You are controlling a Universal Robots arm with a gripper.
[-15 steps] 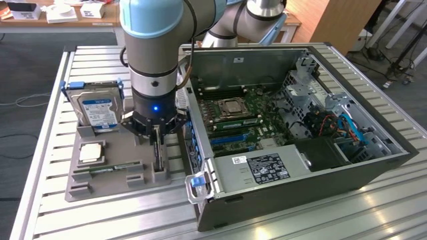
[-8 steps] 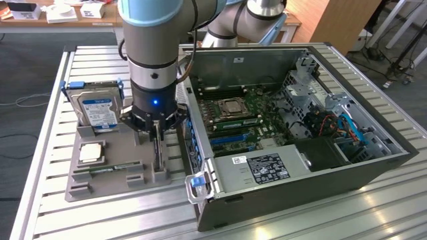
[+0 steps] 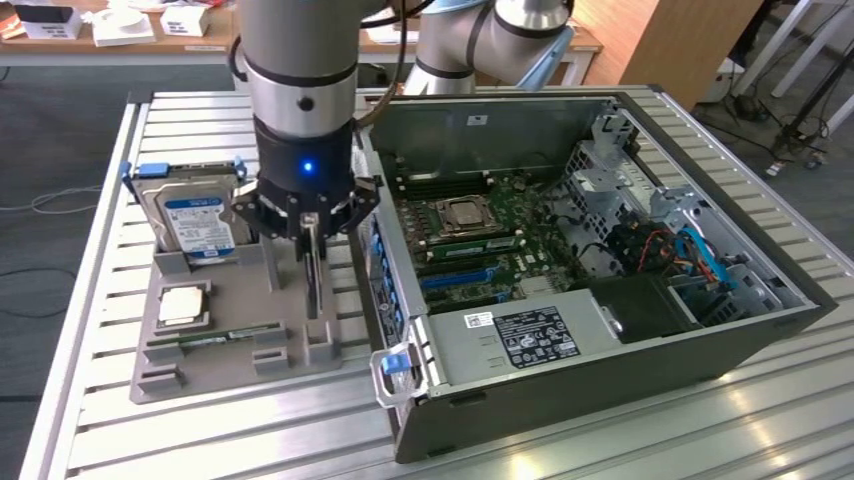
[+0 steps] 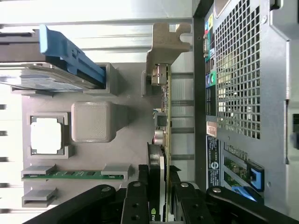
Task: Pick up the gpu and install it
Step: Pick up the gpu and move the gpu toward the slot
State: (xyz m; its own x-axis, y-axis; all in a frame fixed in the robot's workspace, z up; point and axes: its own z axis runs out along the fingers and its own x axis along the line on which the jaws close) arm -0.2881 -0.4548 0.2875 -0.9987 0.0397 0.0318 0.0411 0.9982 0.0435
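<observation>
My claw (image 3: 311,252) grips the gpu (image 3: 315,295) by its flat faces; the holder (image 3: 214,360) beneath stands it on edge for exactly that, with the case (image 3: 694,330) just beside.

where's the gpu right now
In the exterior view the gpu stands on edge in the grey tray, between the hard drive on its left and the case, with the gripper closed on it.

A robotics lab: slatted aluminium bench (image 3: 96,300), open computer case (image 3: 601,388), wooden desks (image 3: 160,44) behind.
</observation>
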